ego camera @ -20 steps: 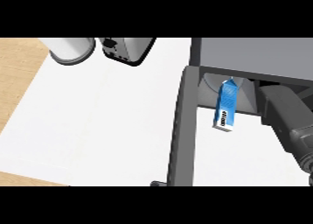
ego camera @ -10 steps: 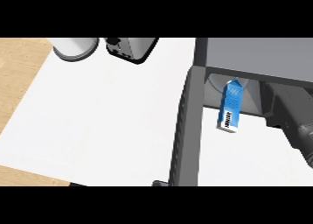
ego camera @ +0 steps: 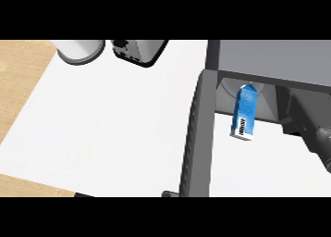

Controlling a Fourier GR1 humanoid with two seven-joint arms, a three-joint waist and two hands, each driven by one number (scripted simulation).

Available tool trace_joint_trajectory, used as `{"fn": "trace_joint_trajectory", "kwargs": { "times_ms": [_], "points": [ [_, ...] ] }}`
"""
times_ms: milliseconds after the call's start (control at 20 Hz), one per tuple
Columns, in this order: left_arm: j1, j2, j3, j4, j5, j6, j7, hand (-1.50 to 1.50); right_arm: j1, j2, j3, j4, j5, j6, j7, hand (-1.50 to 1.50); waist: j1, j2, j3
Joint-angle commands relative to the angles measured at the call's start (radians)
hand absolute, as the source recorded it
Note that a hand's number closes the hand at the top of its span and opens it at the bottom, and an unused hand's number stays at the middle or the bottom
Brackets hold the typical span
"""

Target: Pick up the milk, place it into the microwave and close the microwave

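Note:
The milk (ego camera: 246, 112), a tall blue carton with a white base, stands just in front of the mouth of the grey microwave (ego camera: 277, 60) at the upper right. The microwave's dark door (ego camera: 197, 139) hangs open and shows as a long band running down the picture left of the carton. My right arm (ego camera: 317, 132) comes in from the right edge and ends a short way right of the carton, apart from it. The arm's end is dark against the microwave's inside. My left hand does not show.
A white cylinder (ego camera: 79, 49) and a small dark-faced appliance (ego camera: 136, 50) stand at the far edge, upper left. A white mat (ego camera: 100, 120) covers the wooden counter (ego camera: 11, 88) left of the door.
My right arm has drawn back to the right, away from the milk. The carton stays standing where it was.

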Motion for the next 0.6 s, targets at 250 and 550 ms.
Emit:
{"fn": "trace_joint_trajectory", "kwargs": {
  "times_ms": [250, 550],
  "points": [
    [-0.039, 0.000, -0.034, 0.030, -0.038, -0.016, 0.000, -1.50, -0.112, 0.052, 0.101, 0.037, 0.098, -0.032, 0.133, -1.50, 0.028, -0.016, -0.018],
    [-0.049, -0.010, -0.058, 0.049, -0.064, -0.021, 0.005, -1.50, -0.148, 0.100, 0.080, 0.026, 0.071, -0.098, 0.170, -1.50, 0.029, -0.021, -0.017]
  ]
}}
